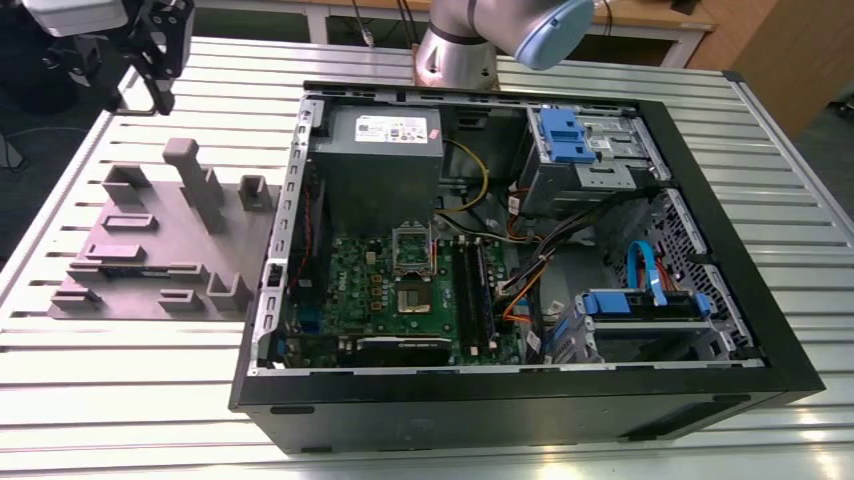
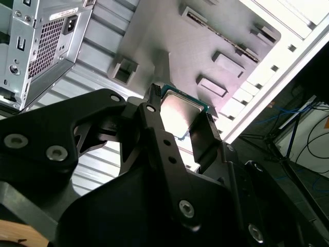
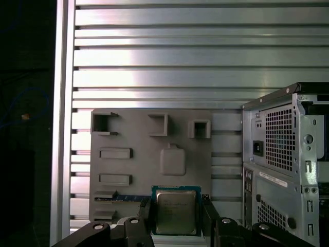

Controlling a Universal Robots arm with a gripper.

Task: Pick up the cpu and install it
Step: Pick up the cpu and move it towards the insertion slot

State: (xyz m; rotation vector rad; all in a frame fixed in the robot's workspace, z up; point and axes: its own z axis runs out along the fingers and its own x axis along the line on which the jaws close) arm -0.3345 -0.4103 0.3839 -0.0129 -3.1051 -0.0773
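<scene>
The claw (image 1: pixel 150 88) is clenched on the cpu (image 3: pixel 176 211). In both wrist views the two black fingers (image 2: pixel 157 139) press on opposite edges of the chip, w/ its metal top turned to the cameras. I think this edge grip is chosen so that the under side is not touched and the chip stays flat.

The cpu is in the air and rests on nothing. It hangs above the grey holder plate (image 1: pixel 147 250), which lies on the table (image 1: pixel 120 400) near the edge at the exterior view's left. In the exterior view the claw is high over the holder plate on that side, well apart from the open computer case (image 1: pixel 534 405).

The case lies on its side, prob. so that the green board (image 1: pixel 374 300) faces up and can be reached from above. The socket (image 1: pixel 414 298) on the board seems empty, but it is too small to be sure. So the picking looks done, the installing not yet.
</scene>
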